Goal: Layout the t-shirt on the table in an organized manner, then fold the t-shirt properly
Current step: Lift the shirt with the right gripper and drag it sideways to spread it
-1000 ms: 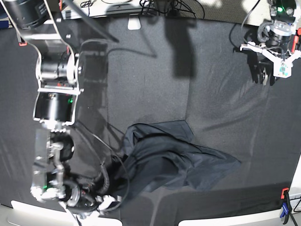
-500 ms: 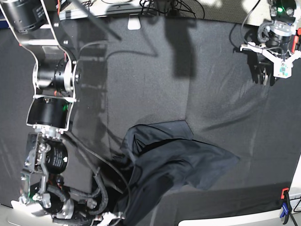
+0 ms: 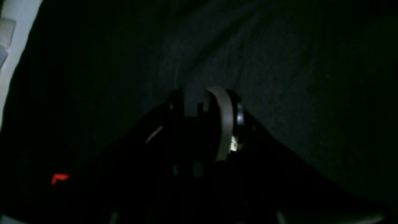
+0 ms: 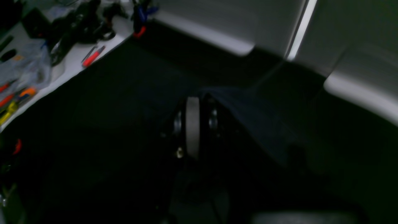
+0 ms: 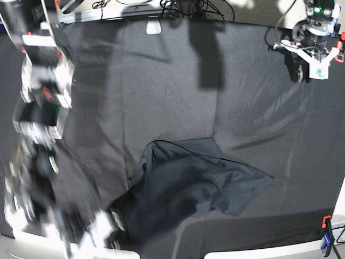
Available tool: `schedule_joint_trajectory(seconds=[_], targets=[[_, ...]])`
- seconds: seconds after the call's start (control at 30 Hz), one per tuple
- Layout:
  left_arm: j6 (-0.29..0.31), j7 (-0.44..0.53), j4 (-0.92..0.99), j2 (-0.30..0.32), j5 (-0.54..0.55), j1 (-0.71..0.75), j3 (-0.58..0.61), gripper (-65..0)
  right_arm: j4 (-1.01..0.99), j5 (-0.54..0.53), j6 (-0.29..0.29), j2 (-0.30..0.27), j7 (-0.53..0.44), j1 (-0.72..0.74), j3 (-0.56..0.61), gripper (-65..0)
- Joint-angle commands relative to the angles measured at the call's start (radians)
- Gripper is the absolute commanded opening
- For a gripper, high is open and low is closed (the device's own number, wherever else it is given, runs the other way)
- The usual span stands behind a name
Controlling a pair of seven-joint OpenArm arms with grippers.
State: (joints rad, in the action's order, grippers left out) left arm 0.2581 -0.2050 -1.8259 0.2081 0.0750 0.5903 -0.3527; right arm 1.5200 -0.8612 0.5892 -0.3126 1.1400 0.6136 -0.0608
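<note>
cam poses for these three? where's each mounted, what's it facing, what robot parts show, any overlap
Base: overhead, looking down on the table; both arms show, t-shirt crumpled low centre.
Left wrist: on the far-corner arm, facing bare cloth; left gripper shows.
Right wrist: on the blurred near arm, facing the table's edge; right gripper shut on the t-shirt.
Shared: base and right wrist both show the t-shirt.

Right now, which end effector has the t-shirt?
The right end effector, low at the base view's left, shut on the t-shirt edge. The left end effector hangs far off over bare table.

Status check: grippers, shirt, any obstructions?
Right gripper shut on dark navy cotton t-shirt, still bunched. Left gripper idle, far corner, empty. Nothing blocking.
</note>
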Motion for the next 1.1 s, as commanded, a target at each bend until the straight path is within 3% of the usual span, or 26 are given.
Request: schedule_joint_trajectory(seconds=[0.0,0.2,0.33,0.43,0.5,0.67,0.8,0.97,1.07], targets=[[-0.007,0.03,-0.018,0.009,0.005,-0.009,-0.003,-50.3,0.018,-0.04,0.008,-0.034,-0.018,-0.001,-0.007,-65.0],[-0.007,0.018,-0.018,0.009,0.006,-0.046,-0.003,-50.3,0.091,-0.108,0.021,-0.148,-0.018,-0.229,-0.123,-65.0],[-0.006,0.019,-0.018,0.009,0.066,-0.047,-0.003,-50.3,0.136,-0.072,0.023,-0.187,-0.018,-0.378,-0.321,-65.0],[-0.004,0.02,-0.018,0.009,0.096,-0.048,-0.003,-50.3,0.138,-0.026,0.059,-0.201,-0.018,-0.453,-0.495,-65.0],[0.053,0.021,-0.018,0.009,0.095,-0.055,-0.003,-50.3,0.138,-0.025,0.059,-0.233,-0.018,-0.504,-0.573,-65.0],[0.277,0.017,-0.018,0.009,0.168,-0.083,-0.003,-50.3,0.138,0.032,0.059,-0.32,-0.018,-0.594,-0.655,-65.0],[0.368,0.015,-0.018,0.009,0.176,-0.119,0.065,-50.3,0.138,0.077,0.058,-0.347,-0.018,-0.617,-0.653,-65.0],[0.34,0.011,-0.018,0.009,-0.011,-0.204,0.295,-49.9,0.122,0.077,0.059,-0.344,-0.018,-0.617,-0.653,-65.0],[0.138,0.009,-0.017,0.009,-0.105,-0.276,0.419,-47.1,0.085,0.077,0.058,-0.344,-0.018,-0.617,-0.653,-65.0]])
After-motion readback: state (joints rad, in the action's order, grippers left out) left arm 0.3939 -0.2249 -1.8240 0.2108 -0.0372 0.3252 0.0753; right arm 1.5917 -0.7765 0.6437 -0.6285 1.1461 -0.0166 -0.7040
